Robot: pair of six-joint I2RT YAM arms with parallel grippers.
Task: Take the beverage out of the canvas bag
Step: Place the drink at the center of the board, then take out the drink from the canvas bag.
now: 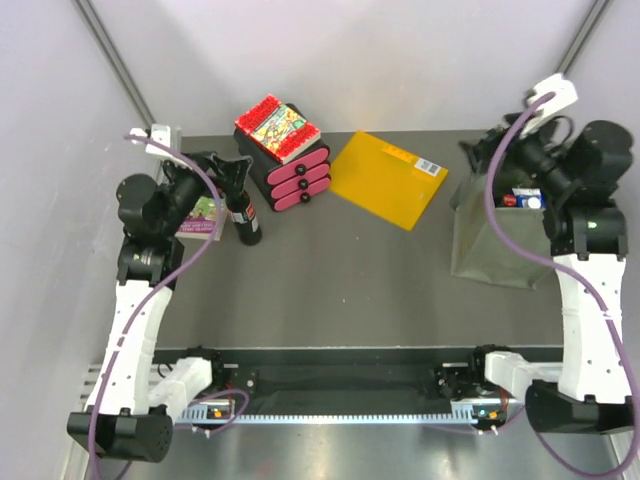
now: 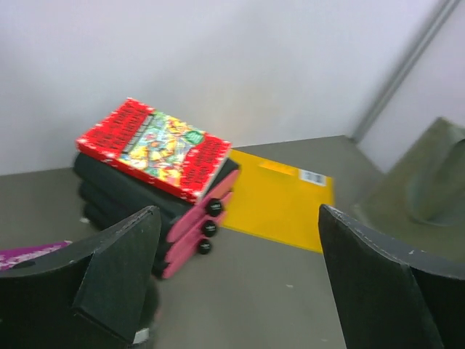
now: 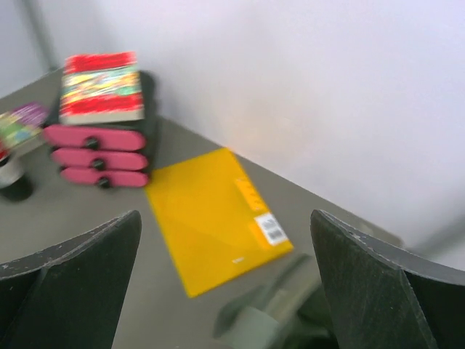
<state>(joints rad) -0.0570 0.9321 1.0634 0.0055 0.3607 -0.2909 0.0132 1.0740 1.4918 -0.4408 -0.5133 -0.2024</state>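
A dark beverage bottle [image 1: 247, 218] with a red label stands upright on the table at the left. My left gripper [image 1: 228, 166] hovers just behind its top, open, nothing between the fingers [image 2: 240, 283]. In the left wrist view only a dark blur of the bottle [image 2: 149, 316] shows under the left finger. The olive canvas bag [image 1: 495, 245] stands at the right. A blue, white and red pack [image 1: 526, 198] shows in its mouth. My right gripper [image 1: 487, 158] hangs open over the bag's far left edge. In the right wrist view its jaws [image 3: 225, 283] are wide apart above the bag's rim [image 3: 283, 323].
A red-covered book [image 1: 278, 127] lies on a stack of black and pink cases [image 1: 297, 178] at the back. A flat yellow-orange folder [image 1: 388, 180] lies between the stack and the bag. A purple booklet [image 1: 205, 216] lies under the left arm.
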